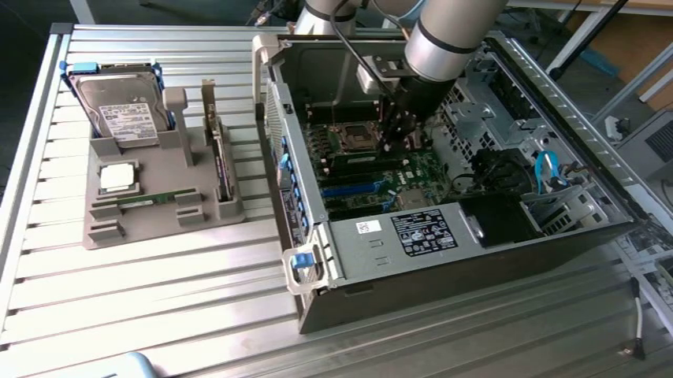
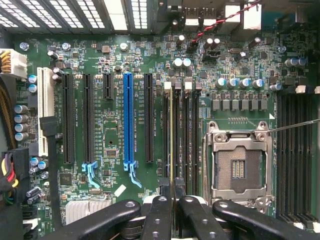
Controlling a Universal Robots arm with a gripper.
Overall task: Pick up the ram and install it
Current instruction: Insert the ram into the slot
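My gripper [image 2: 172, 194] is shut on the ram [image 2: 171, 140], a thin stick seen edge-on between the two black fingers [image 2: 159, 210]. The stick hangs upright over the row of dark memory slots [image 2: 186, 135] beside the open processor socket [image 2: 239, 162] on the green motherboard. Whether its lower edge touches a slot cannot be told. In the exterior view the arm reaches down into the open computer case [image 1: 315, 260], with the gripper [image 1: 399, 143] low over the motherboard. A second green ram stick [image 1: 158, 197] lies on the grey holder [image 1: 137, 228].
The grey holder on the exterior view's left also carries a hard drive [image 1: 118, 110], a square silver processor chip [image 1: 118, 176] and a dark expansion card [image 1: 221, 153]. Case walls, a drive cage [image 1: 505, 102] and a blue cable [image 1: 547, 169] surround the arm.
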